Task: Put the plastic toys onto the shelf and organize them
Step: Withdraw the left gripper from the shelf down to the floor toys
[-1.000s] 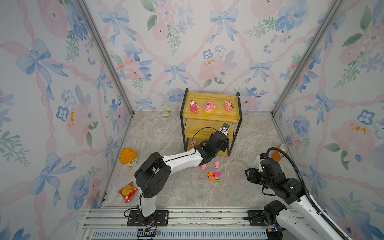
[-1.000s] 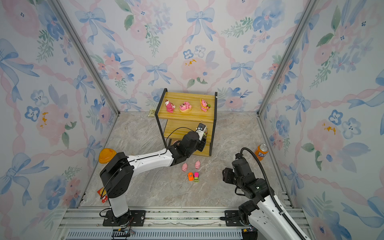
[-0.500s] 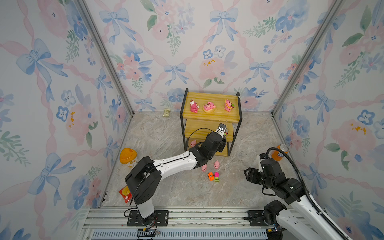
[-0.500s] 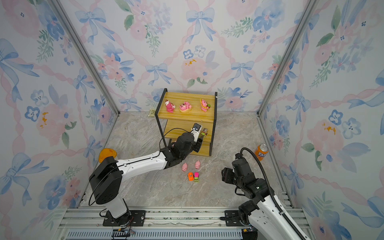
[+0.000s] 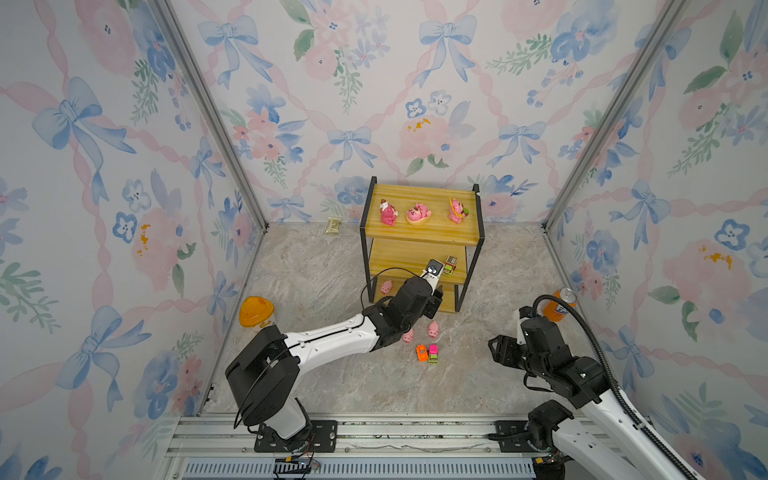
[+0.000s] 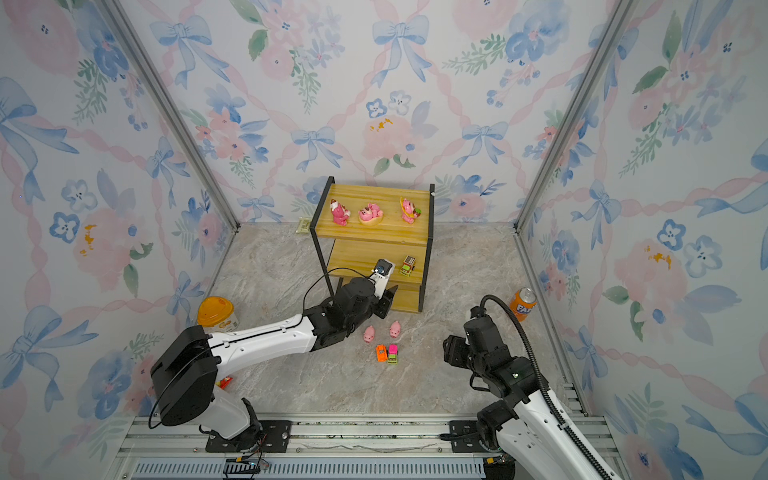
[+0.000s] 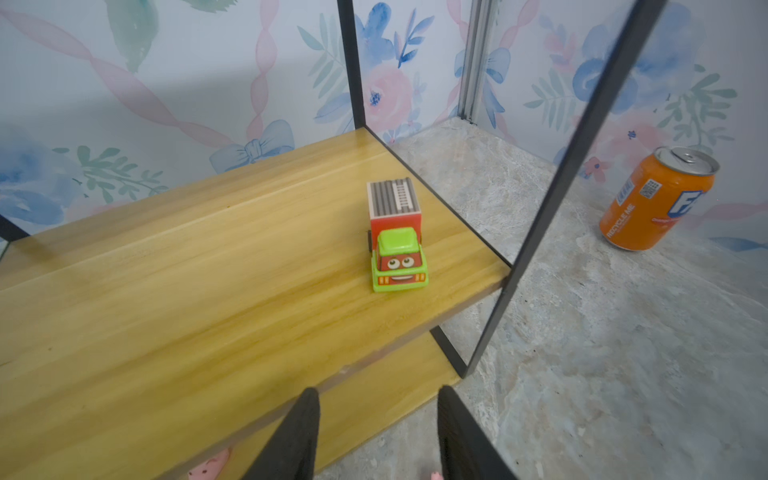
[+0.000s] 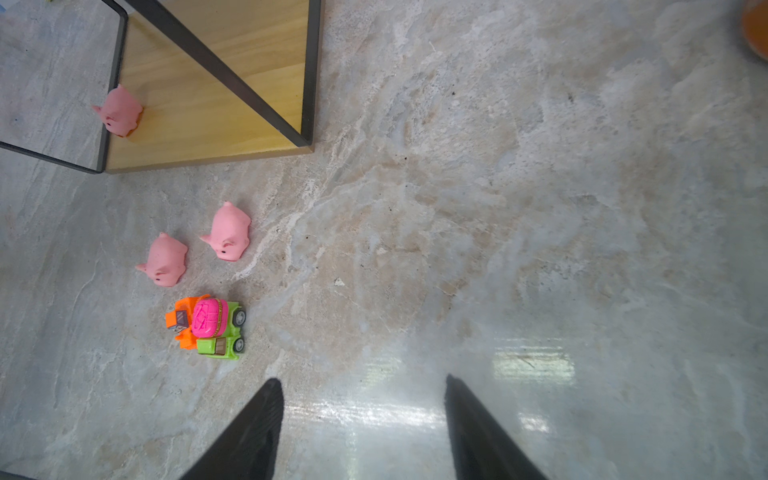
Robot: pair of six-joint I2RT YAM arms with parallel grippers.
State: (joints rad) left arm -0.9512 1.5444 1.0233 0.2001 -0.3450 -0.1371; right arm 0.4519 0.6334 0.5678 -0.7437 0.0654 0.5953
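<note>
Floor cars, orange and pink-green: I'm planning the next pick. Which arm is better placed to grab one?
Probably right. The right gripper hangs open over the floor, with the orange car and pink-green car in its wrist view; the left gripper is up at the shelf.

Right wrist view: orange car (image 8: 179,322) mostly hidden behind pink-green car (image 8: 218,328); soda can (image 8: 757,29) is just a blurred sliver at the corner. Left wrist view: pig (image 7: 210,468) cut off by the edge — only part shows. In both top views: packet (image 5: 333,225) by the back wall too small to read; left arm (image 5: 332,336) covers much of the bottom board of the shelf (image 5: 415,253).
</note>
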